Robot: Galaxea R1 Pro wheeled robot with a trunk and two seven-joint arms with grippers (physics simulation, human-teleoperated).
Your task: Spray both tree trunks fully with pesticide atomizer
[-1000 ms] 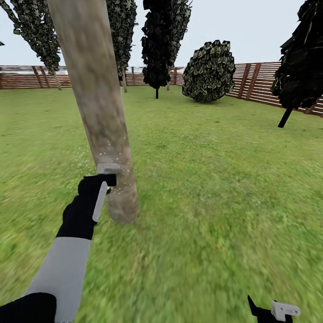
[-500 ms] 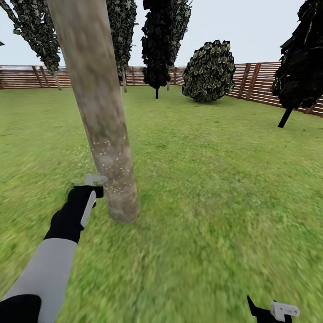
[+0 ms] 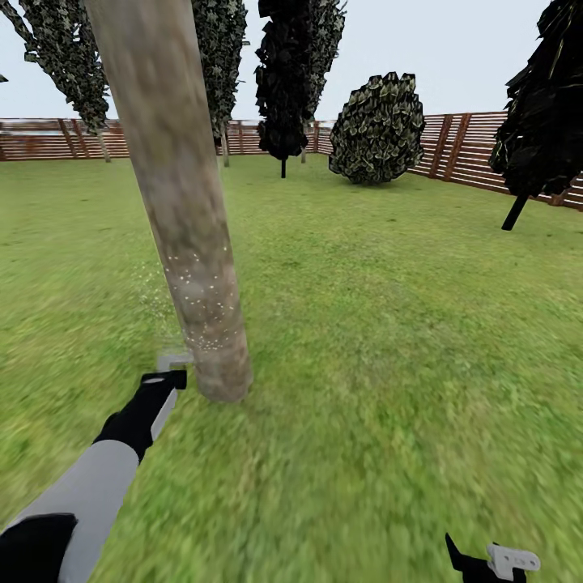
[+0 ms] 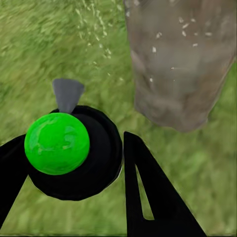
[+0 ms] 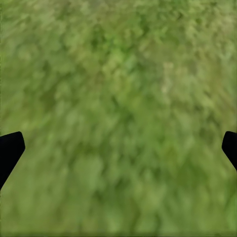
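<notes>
Left claw (image 3: 168,374) lower, beside speckled trunk (image 3: 182,210), grass (image 3: 389,340)

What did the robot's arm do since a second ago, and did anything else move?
The left end effector, shut on the atomizer, dropped lower along the tree trunk toward the grass. The white pesticide specks now spread over more of the lower bark. The right end effector, trunk, bushes and fence stayed put.
</notes>
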